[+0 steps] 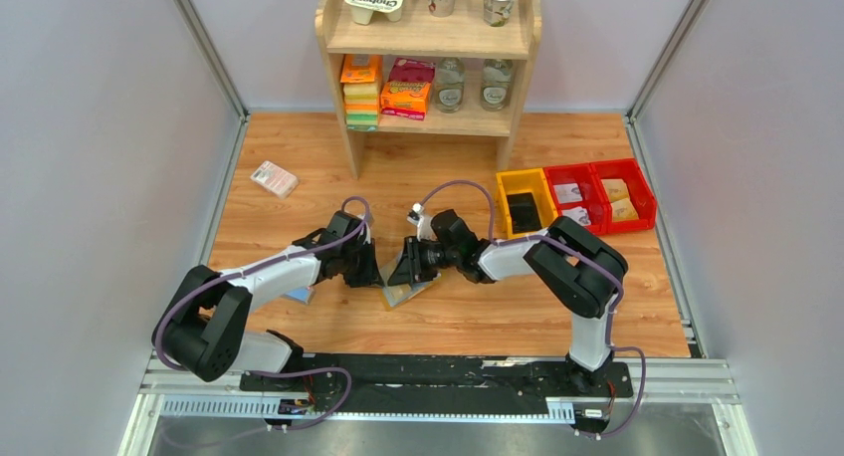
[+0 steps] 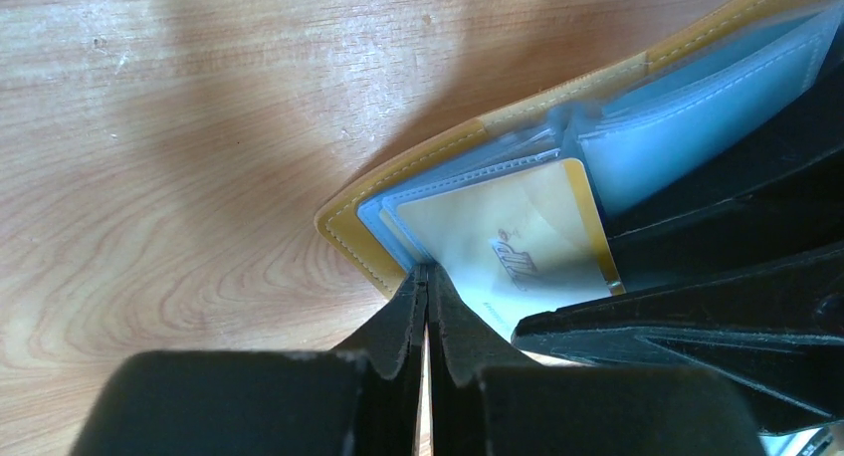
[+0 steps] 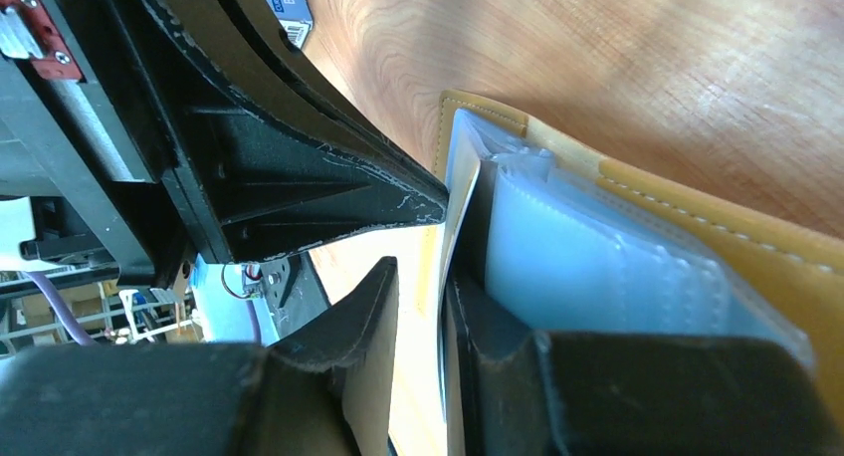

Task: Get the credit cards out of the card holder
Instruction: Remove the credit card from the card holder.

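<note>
The tan card holder (image 1: 406, 294) lies open on the wooden table between both grippers. In the left wrist view its tan edge (image 2: 350, 235) and grey-blue clear sleeves (image 2: 697, 117) show, with a cream credit card (image 2: 518, 239) sticking out at an angle. My left gripper (image 2: 426, 275) is shut, its tips pinched at the sleeve edge beside the card. My right gripper (image 3: 423, 287) has its jaws apart, with the card's thin edge (image 3: 450, 267) standing between them close to the right finger, which lies against the sleeves (image 3: 597, 267). The two grippers nearly touch tip to tip (image 1: 390, 262).
A blue bar (image 1: 299, 295) lies partly under my left arm. A pink-white packet (image 1: 274, 178) lies at the far left. A wooden shelf (image 1: 428, 117) with goods stands at the back. A yellow bin (image 1: 525, 182) and red bins (image 1: 637, 202) stand at the right.
</note>
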Controlling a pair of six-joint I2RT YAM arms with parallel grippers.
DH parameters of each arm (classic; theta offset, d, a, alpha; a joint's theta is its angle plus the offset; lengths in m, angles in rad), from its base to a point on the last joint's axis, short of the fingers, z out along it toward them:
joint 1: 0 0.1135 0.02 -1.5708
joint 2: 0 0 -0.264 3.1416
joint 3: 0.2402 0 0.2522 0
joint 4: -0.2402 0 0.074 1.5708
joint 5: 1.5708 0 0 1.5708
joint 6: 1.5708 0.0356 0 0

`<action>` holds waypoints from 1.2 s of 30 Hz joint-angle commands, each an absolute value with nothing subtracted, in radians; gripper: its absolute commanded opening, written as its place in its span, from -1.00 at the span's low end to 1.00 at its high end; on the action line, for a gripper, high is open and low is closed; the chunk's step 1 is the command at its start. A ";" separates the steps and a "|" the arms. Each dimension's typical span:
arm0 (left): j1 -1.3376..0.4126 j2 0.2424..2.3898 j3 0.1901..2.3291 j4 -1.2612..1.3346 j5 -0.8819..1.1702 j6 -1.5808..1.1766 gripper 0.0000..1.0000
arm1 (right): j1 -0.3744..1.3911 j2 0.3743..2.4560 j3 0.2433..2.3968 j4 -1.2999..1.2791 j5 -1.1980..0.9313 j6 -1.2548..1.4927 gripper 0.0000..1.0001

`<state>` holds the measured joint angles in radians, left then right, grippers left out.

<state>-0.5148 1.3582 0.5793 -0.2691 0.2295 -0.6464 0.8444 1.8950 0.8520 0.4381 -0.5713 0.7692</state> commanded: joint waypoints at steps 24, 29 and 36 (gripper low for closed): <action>-0.528 1.430 0.551 -0.325 0.130 -0.591 -0.99 | 0.647 1.781 0.729 0.594 -0.730 0.810 -0.74; -0.529 1.388 0.548 -0.311 0.133 -0.595 -0.99 | 0.626 1.744 0.692 0.572 -0.695 0.799 -0.92; -0.529 1.306 0.560 -0.290 0.137 -0.603 -0.82 | 0.617 1.638 0.649 0.494 -0.629 0.762 -1.00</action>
<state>-0.5278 1.3479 0.5758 -0.2630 0.1963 -0.6380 0.6228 1.7248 0.6628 0.5152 -0.6712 0.8032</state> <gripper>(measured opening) 0.044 0.007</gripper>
